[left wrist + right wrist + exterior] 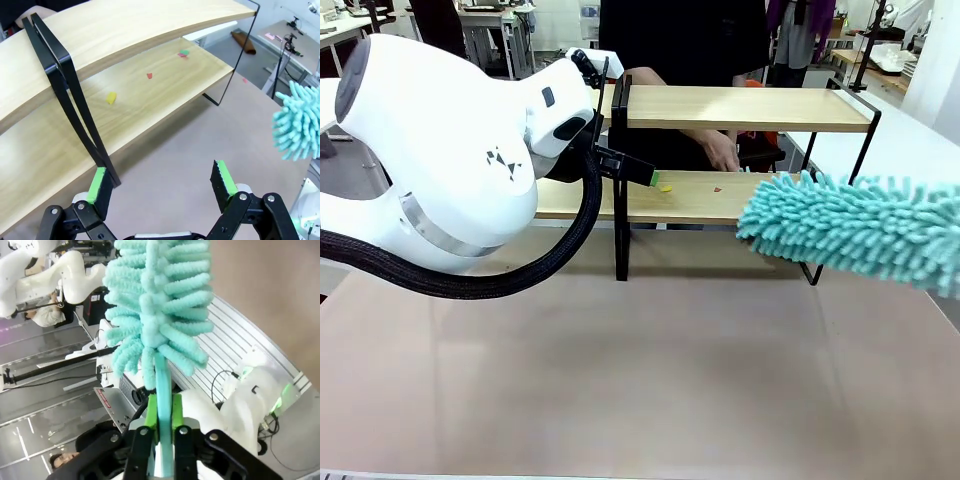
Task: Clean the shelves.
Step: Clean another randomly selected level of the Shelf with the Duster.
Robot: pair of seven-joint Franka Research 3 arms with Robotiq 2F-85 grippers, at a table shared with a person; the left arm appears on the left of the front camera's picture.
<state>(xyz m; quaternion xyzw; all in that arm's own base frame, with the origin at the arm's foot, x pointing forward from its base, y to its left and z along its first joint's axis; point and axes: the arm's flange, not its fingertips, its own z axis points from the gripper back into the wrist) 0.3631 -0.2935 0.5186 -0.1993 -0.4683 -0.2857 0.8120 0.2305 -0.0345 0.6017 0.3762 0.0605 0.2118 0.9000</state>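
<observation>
A pinkish-brown tabletop (620,380) fills the near ground, with white desks and other workstations behind it and a person in dark clothing standing at the far side. On the left, the big white left arm (440,150) reaches in toward the shelves (740,108), a two-tier rack of light wooden boards on a thin black frame that stands across the far half of the table. The left gripper (162,187) hangs with its green-padded fingers spread and nothing between them, one pad just beside a black upright of the frame.

On the lower board lie small scraps: a yellow scrap (111,97), a red scrap (149,75), and a green and red pair (183,53) farther along. Behind the lower board, near the middle, the person's hand (723,152) rests low; whether it holds anything I cannot tell.

On the right, a turquoise duster (855,228) with a fluffy chenille head comes in from the picture's edge, its tip close to the right end of the lower board. The right gripper (162,407) is clamped tight on the duster's turquoise handle.

The step in hand looks like bringing the duster to the lower board, with sweeping not yet begun. The next move probably calls for sliding the head between the two tiers and drawing it along the board to push the scraps off, minding the black frame and the person's hand.
</observation>
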